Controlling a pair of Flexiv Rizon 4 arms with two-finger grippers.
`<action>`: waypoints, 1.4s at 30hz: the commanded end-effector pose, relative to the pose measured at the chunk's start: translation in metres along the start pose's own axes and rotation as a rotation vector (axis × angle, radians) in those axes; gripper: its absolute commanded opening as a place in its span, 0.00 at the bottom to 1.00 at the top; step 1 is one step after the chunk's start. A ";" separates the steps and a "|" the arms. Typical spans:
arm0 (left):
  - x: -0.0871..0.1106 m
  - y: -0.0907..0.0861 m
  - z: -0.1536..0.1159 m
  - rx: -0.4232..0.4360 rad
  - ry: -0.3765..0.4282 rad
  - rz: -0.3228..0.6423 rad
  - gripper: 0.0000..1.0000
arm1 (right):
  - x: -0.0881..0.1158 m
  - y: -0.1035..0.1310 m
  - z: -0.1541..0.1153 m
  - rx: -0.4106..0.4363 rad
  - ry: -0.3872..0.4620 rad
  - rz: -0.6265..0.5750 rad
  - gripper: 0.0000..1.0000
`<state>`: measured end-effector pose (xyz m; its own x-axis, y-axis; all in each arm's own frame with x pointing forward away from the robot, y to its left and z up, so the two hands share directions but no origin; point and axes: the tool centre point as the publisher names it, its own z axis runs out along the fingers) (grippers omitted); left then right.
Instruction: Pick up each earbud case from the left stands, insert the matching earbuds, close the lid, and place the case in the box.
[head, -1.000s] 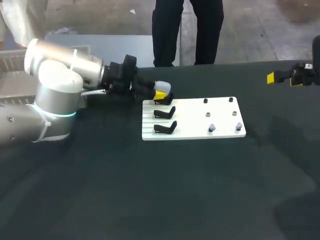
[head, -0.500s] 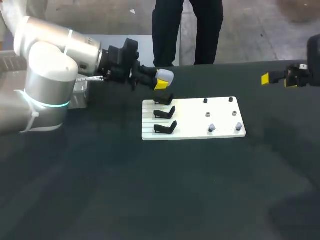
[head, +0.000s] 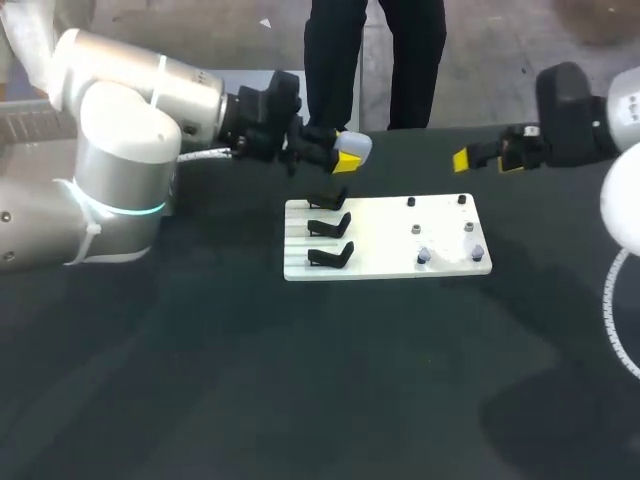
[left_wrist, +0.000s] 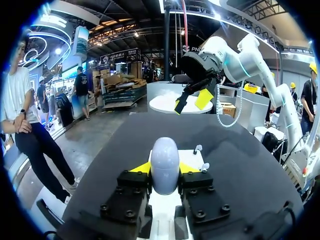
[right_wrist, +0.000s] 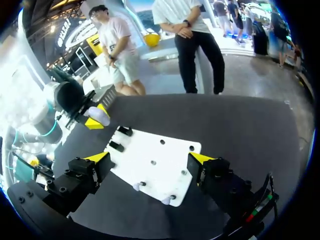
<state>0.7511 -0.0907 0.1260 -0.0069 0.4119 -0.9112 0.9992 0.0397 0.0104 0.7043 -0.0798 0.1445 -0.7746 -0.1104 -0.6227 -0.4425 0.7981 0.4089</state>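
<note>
Head view shows my left gripper (head: 343, 160) pinching the pale grey earbud case (head: 355, 146) from two sides. The case hangs in the air just above the farthest of three black stands (head: 330, 224), near the far edge of the counter (head: 300, 400). The stands sit on a white board (head: 385, 232), which also carries small earbuds (head: 423, 258). My right gripper (right_wrist: 150, 160) is spread wide, up by the board's far right corner.

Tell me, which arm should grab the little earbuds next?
Probably the right arm. The right gripper is open and empty, on the earbuds' side of the board; the left gripper is shut on the case.
</note>
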 end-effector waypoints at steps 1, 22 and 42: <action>-0.011 0.015 0.020 0.044 0.015 0.011 0.00 | -0.007 0.009 0.029 -0.081 0.024 -0.016 1.00; -0.017 -0.007 0.035 0.109 0.006 0.050 0.00 | -0.022 0.029 0.063 -0.127 0.083 -0.058 1.00; -0.016 -0.024 0.028 0.100 -0.067 0.046 0.00 | -0.039 0.028 0.059 -0.115 0.072 -0.082 1.00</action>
<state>0.7364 -0.1270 0.1308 0.0378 0.3727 -0.9272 0.9959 -0.0904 0.0043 0.7504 -0.0160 0.1395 -0.7639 -0.2190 -0.6070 -0.5516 0.7097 0.4382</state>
